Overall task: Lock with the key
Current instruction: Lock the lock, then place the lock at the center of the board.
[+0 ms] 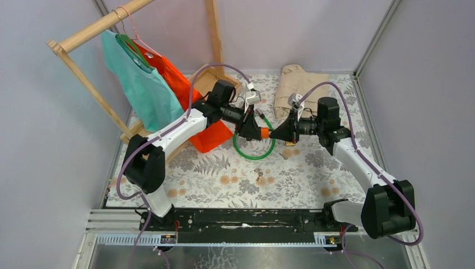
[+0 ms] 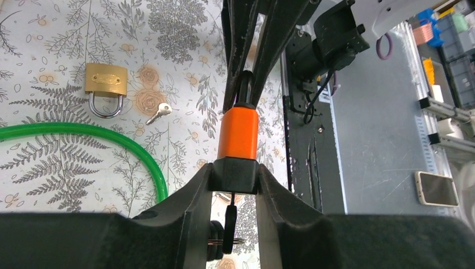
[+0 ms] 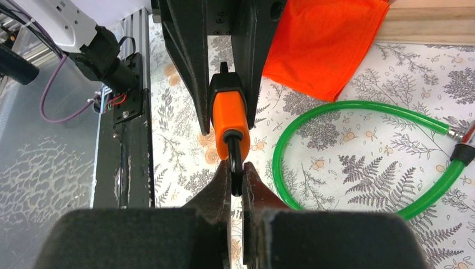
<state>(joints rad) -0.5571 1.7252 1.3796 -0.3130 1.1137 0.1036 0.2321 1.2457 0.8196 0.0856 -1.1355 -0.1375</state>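
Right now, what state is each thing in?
Orange padlock: held between both grippers.
Left gripper: shut on it.
Right gripper: shut on its shackle.
Brass padlock: closed, flat on table.
Small key: loose beside it.
Green cable: looped on table.

Robotics lab test cell. Plain grey walls point(image 1: 45, 157), aluminium frame posts point(image 1: 377, 36), black mounting rail point(image 1: 241, 218) up front. Storage bins point(image 2: 448, 33) beyond.

You have a lock point(image 2: 238, 134) with a smooth, matt orange plastic sleeve, a padlock point(image 2: 105, 79) of shiny brass with a polished silvery metal shackle, a bright metal key point(image 2: 158, 112), a glossy green plastic hose point(image 2: 84, 130) and a matt printed tablecloth point(image 2: 33, 179).
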